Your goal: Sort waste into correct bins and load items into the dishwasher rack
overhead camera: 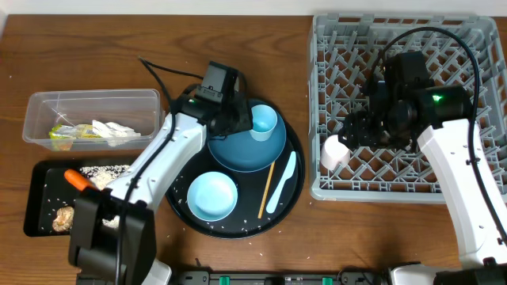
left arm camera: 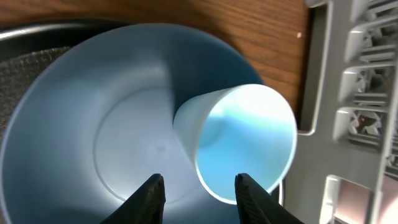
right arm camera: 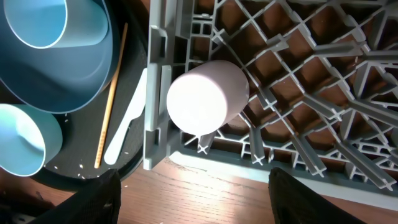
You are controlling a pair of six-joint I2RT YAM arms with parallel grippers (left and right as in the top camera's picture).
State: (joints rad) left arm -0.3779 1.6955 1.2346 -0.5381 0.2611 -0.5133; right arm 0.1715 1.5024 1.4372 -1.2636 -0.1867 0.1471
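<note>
Left wrist view, your left gripper [left arm camera: 200, 186]: jaws parted, nothing clamped between them. The light blue cup [left arm camera: 242, 143] sits on the dark blue plate [left arm camera: 93, 124] just ahead of the fingertips, its mouth turned toward the camera. Its near rim dips into the gap between the fingers, and the right-hand finger overlaps the rim in the picture. You cannot tell from this angle whether that finger touches it.

Right wrist view, your right gripper [right arm camera: 194, 180]: jaws spread wide, empty. The pink cup [right arm camera: 202, 99] lies straight ahead of the gap, apart from both fingers, in the corner of the grey rack [right arm camera: 323, 62] against its side wall, closed base toward the camera.

Off to that gripper's left, outside the rack wall, the wooden chopstick [right arm camera: 111, 99] and pale knife [right arm camera: 127, 127] lie side by side on the round black tray [right arm camera: 74, 168]. The pale blue bowl [right arm camera: 25, 140] is beyond them.
</note>
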